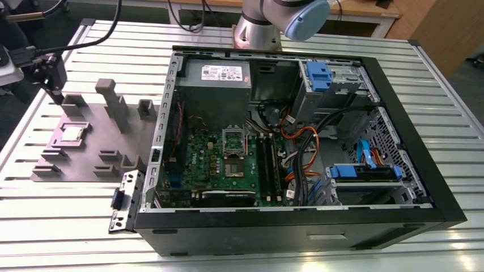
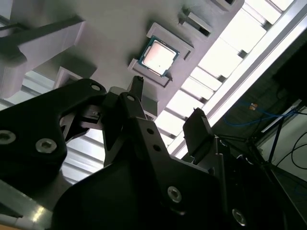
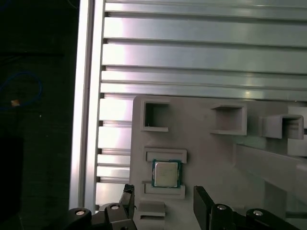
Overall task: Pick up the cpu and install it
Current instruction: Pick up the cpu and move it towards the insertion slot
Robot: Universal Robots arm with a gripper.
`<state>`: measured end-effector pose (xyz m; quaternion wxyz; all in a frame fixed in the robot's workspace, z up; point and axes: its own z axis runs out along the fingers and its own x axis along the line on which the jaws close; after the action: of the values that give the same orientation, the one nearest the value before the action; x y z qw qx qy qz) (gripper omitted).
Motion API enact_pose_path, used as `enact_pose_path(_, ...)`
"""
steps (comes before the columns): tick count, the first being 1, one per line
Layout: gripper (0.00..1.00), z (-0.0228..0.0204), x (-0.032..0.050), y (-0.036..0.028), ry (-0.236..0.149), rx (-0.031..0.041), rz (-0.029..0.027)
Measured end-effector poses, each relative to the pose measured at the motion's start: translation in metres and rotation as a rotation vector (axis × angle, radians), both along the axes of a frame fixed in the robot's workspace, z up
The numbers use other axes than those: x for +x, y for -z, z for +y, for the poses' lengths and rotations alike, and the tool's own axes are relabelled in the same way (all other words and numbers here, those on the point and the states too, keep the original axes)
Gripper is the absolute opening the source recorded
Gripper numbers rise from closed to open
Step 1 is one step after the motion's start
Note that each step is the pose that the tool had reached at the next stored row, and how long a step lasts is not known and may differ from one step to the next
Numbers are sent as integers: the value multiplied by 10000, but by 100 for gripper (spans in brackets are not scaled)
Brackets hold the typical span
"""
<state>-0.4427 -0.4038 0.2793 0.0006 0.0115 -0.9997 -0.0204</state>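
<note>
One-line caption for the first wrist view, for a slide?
Open pincer poised short of the cpu, which sits in its recess on the grey fixture plate on the slatted table.

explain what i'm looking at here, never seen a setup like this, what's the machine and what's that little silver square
It is a robot arm working over a slatted metal table. The exterior view comes from a camera off the arm; both wrist views come from cameras riding on it, looking past its black claw. On the table lies an open computer case, green motherboard showing, and at the exterior view's left a grey holder plate. The silver square is the cpu, a computer chip, seated in a pocket of that plate. The claw hangs near it, open, holding nothing.
</note>
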Motion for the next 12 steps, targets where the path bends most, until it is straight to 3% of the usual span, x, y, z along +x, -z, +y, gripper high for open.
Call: enact_pose_path(12, 60, 0, 28, 219, 2, 1, -30)
